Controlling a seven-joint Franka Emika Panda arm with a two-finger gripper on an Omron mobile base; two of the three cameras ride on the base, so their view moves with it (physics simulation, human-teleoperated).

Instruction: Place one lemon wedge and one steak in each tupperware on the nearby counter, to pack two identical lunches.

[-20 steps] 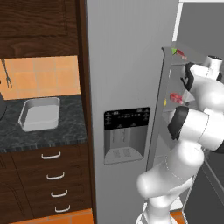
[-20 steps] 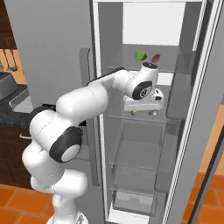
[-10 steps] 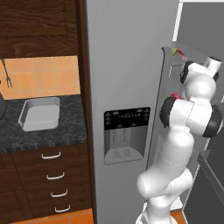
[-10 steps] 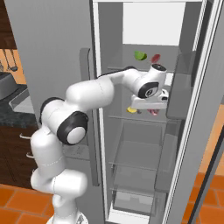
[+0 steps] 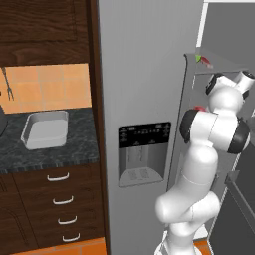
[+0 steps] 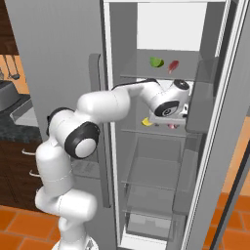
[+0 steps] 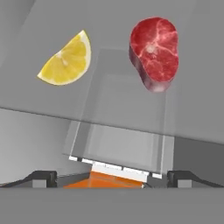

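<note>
Now reaching into the open fridge, end effector (image 7: 112, 177) spread wide and empty above a glass shelf. Left to right: lemon wedge (image 7: 68, 60), then steak (image 7: 155, 51), lying apart, leaving grasping room. Tupperware (image 5: 45, 129) waiting on desk (image 5: 45, 153).

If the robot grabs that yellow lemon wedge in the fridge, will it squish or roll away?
The lemon wedge probably won't roll: it looks to lie on a flat cut face on the shelf. It is small, so likely light. Its curved rind could slip between hard fingers, and the pulp might squash if pinched hard. The gripper hangs open above it.
</note>
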